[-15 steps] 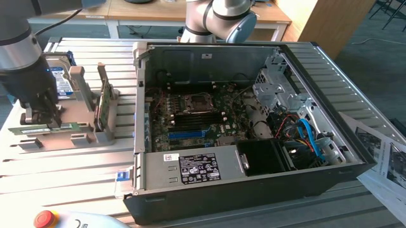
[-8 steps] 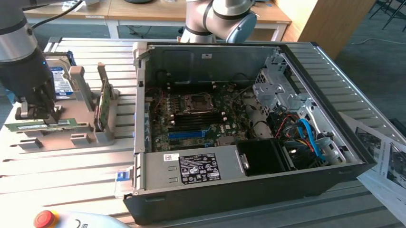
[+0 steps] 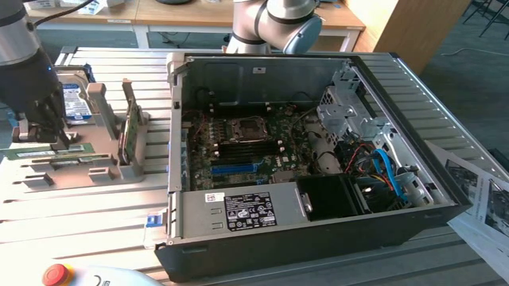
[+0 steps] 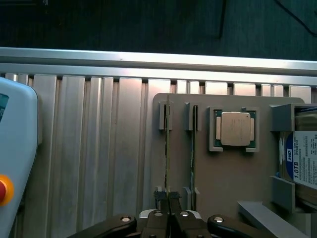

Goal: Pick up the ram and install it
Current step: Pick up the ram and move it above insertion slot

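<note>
On the exterior view's left, the ram (image 3: 40, 154) is held on edge above the grey plastic holder (image 3: 104, 173). It is a long, thin green board, seen edge-on from the wrist view. The fingers (image 4: 169, 196) are pinched nearly shut on its top edge near one end. So the grasp looks made, and the stick is lifted and its ends are clear of the holder's notched posts. Picking up is done and the install is all left.

A second thin board (image 4: 193, 148) stands in the slot just beside the ram and is not touched. Further along the holder is a square metal CPU chip (image 4: 237, 129) in a green-framed pocket. Then comes a silver hard drive (image 3: 73, 101) with a blue-white label, propped between posts.

The tabletop (image 3: 80, 220) is ribbed aluminium slats, shiny and hard.

Toward the middle is an open black steel PC case (image 3: 318, 238), lying on its side just beside the holder. Inside it is the motherboard (image 3: 211, 152), dark and crowded with parts. Long black slots (image 3: 250, 149) lie near the socket and look empty, though that is hard to confirm. A silver power supply box (image 3: 238, 211) with a dark label sits at the near wall, and blue cables run by the drive cage.

At the far right are loose printed papers (image 3: 485, 202).
</note>
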`<state>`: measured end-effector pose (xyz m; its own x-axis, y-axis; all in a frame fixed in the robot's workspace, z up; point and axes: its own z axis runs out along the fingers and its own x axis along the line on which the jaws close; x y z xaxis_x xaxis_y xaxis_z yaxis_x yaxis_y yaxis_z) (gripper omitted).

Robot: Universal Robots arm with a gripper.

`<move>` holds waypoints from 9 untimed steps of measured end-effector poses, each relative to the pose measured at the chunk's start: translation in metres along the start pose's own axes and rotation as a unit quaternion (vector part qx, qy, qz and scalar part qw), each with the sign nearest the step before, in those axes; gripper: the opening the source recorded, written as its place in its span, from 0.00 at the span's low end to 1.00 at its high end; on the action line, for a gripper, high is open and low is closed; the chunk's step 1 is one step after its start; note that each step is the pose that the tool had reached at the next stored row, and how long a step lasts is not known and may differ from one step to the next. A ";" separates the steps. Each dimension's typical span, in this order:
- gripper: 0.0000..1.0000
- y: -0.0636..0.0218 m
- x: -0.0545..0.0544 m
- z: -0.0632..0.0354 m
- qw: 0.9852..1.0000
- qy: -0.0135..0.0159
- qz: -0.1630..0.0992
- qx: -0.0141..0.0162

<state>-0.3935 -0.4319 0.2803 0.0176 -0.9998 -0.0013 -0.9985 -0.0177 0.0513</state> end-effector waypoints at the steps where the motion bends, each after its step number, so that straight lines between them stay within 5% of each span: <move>1: 0.12 0.0001 0.000 -0.0022 1.000 0.000 0.000 0.000; 9: 0.12 0.0010 0.000 -0.0195 1.000 0.004 0.001 0.000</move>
<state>-0.3935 -0.4320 0.2998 0.0169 -0.9998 0.0066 -0.9985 -0.0165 0.0514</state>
